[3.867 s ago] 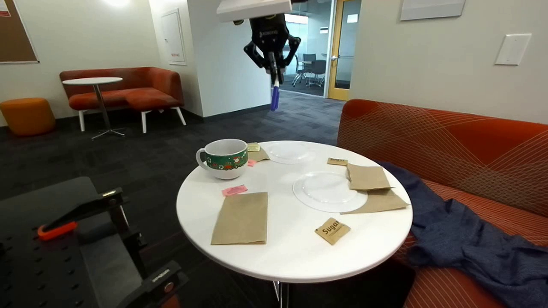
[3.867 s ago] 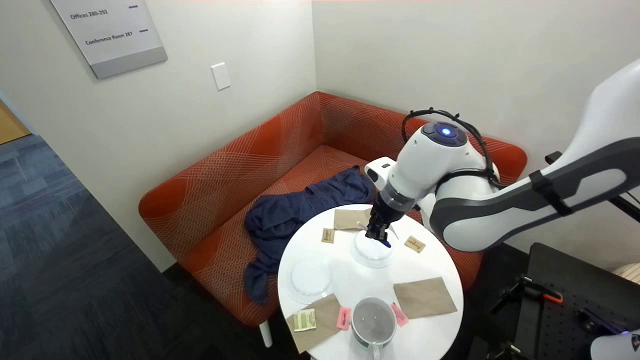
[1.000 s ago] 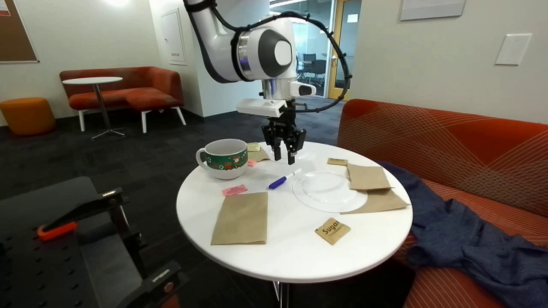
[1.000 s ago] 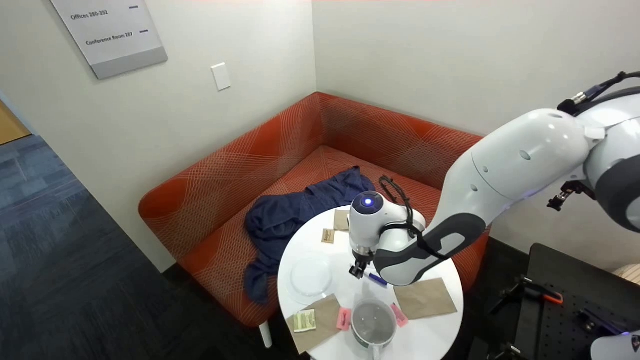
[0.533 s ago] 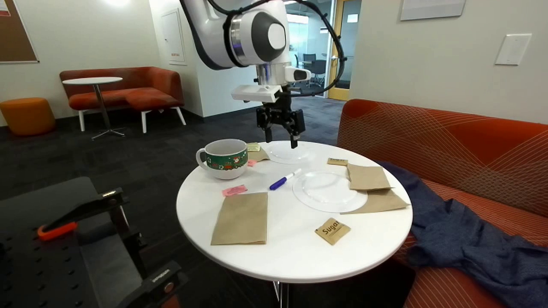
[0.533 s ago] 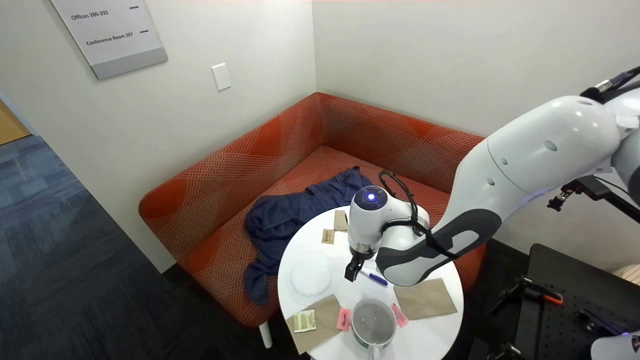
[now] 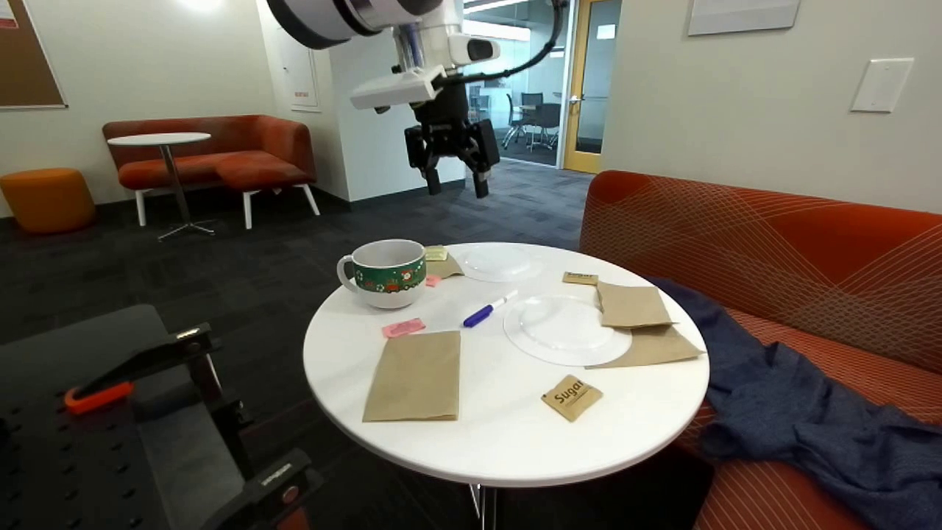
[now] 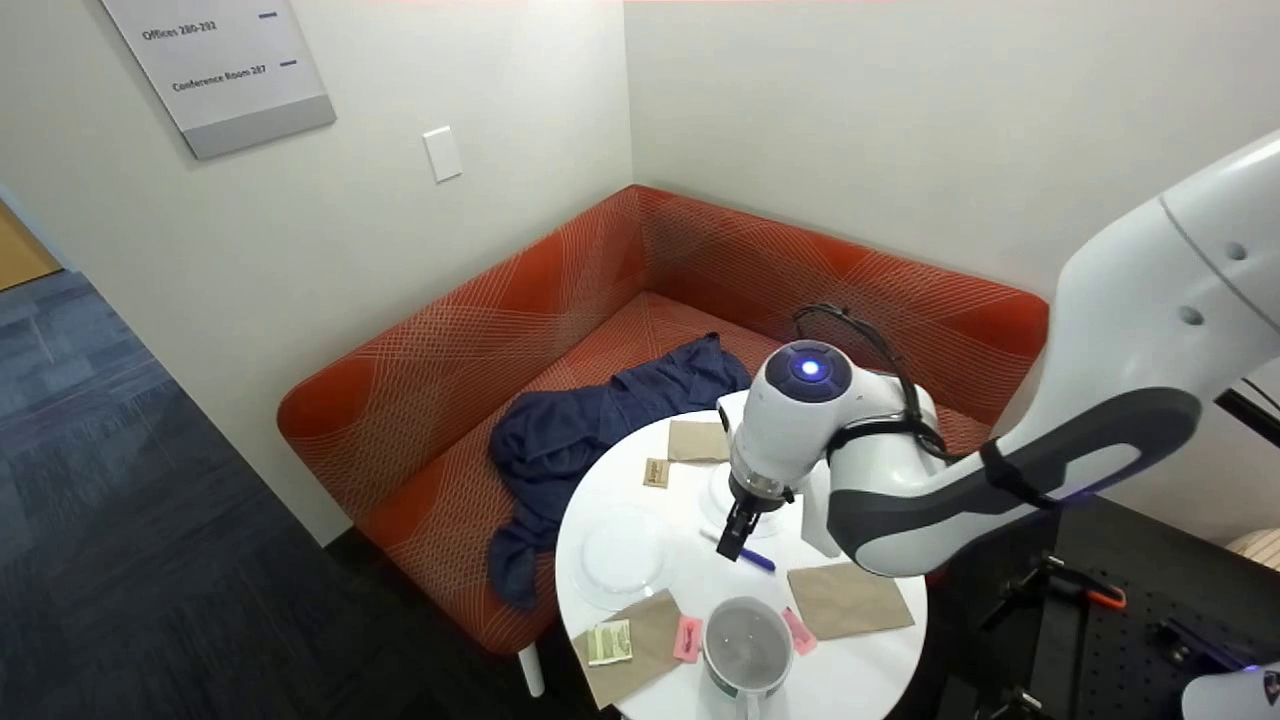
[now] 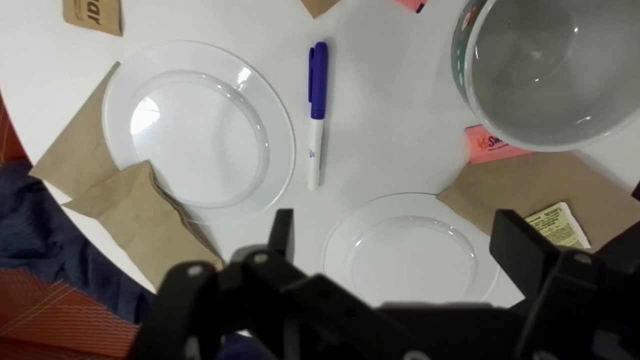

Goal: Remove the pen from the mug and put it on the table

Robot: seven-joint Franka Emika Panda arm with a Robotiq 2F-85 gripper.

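Wrist view is showing the Robotiq gripper (image 9: 395, 225) hanging above the round white table (image 9: 390, 100), its fingers (image 9: 282, 232) standing wide apart. Lower down, framed between them, a clear plate (image 9: 415, 250) is resting. Out past them, the blue-capped pen (image 9: 317, 112) is lying on the table, just beside a second clear plate (image 9: 197, 135). Farther from the gripper, I'm seeing the green-banded mug (image 7: 386, 276) standing upright.

Below the black claw (image 7: 458, 188): white table (image 7: 508, 434), purple-and-white pen (image 9: 317, 120) and white mug (image 7: 388, 275) (green-banded, with red-and-white motifs).
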